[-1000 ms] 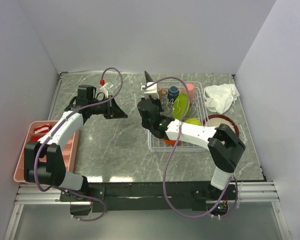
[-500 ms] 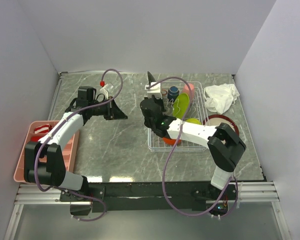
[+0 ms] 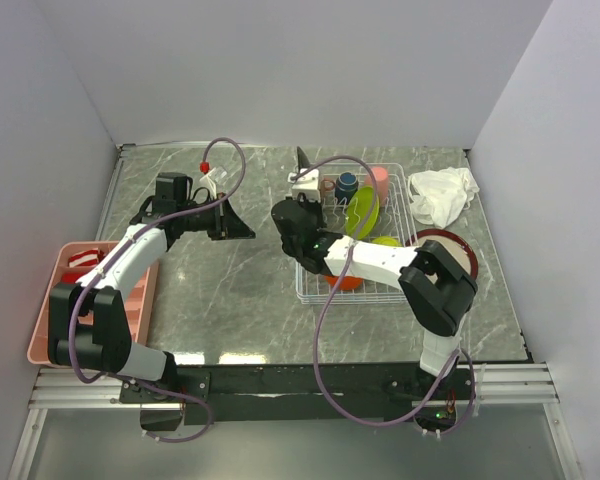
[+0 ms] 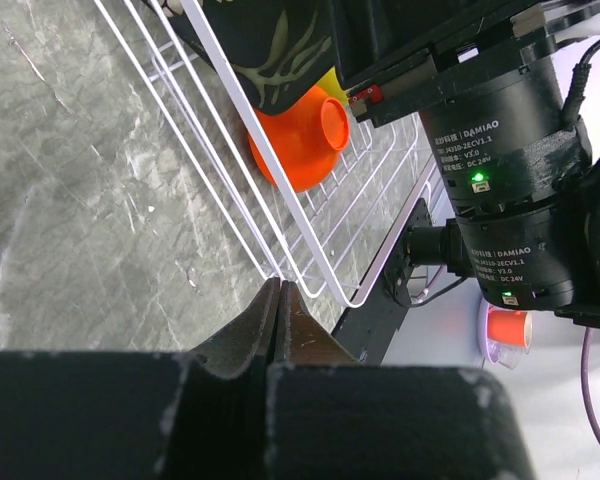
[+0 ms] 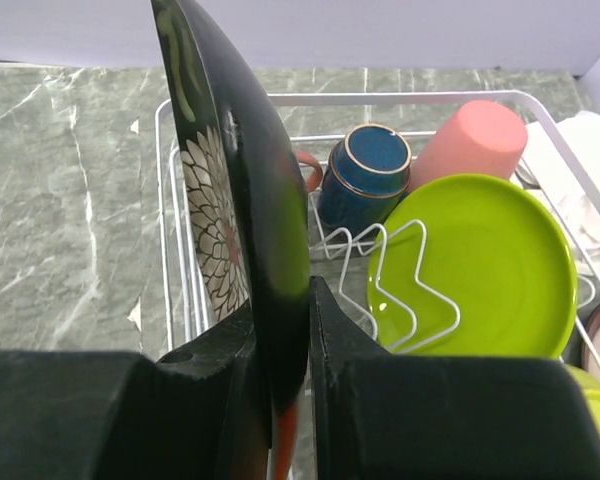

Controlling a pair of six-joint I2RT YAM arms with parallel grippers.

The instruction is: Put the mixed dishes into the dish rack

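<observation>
Above: one dish rack (image 3: 380, 292) is seen, with the right arm (image 3: 380, 262) drawn leftward since before. Left wrist: the left gripper (image 4: 278, 300) is clenched empty, and one orange bowl (image 4: 295, 150) lies racked. Right wrist: one black floral plate (image 5: 230, 190) is grasped upright by the right gripper (image 5: 280, 330), at the rack's left side.

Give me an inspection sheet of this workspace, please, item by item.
Surface: grey marbled tabletop.
Job's things: dish rack holds lime green plate, navy cup, pink cup and orange bowl; brown plate lies outside, right of it; black floral plate stands upright at the rack's left edge.
Clutter: pink tray at left edge; white cloth at far right.
Grippers: left gripper shut, empty; right gripper shut on the black floral plate.
Cables: purple cables loop from both arms.
Surroundings: white walls on three sides.
</observation>
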